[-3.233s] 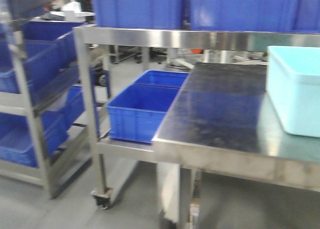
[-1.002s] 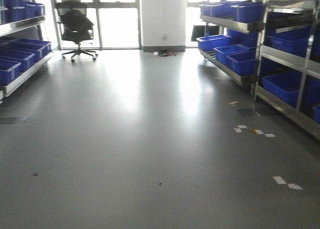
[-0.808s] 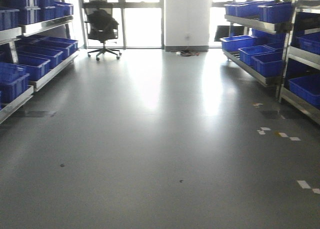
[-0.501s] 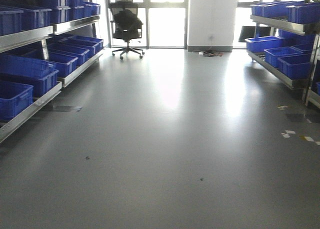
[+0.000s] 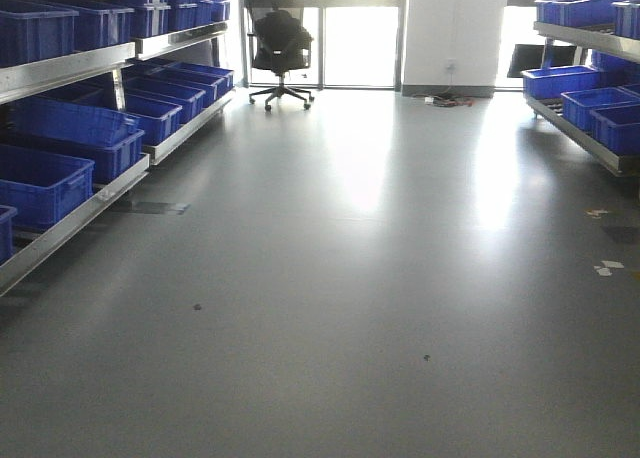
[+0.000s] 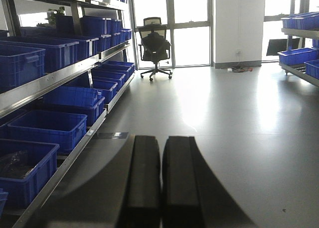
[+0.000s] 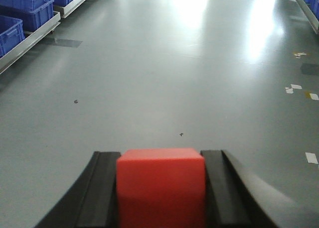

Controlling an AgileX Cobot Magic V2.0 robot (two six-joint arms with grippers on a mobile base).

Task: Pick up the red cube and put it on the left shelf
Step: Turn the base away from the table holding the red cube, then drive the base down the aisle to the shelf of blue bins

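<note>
Along the left wall, the left shelf [image 5: 75, 66] runs deep into the room, its steel front edge lined with blue crates [image 5: 45, 186]. Open grey floor [image 5: 380, 278] spreads between it and the right rack [image 5: 585, 143]. A chair [image 5: 280, 33] stands at the far end. The right gripper [image 7: 159, 161] is clamped on the red cube [image 7: 160, 188], above the floor. The left gripper [image 6: 162, 143] has its fingers pressed together, holding nothing.

Grey floor [image 5: 350, 278], left shelf [image 5: 70, 66], office chair [image 5: 280, 40]
</note>
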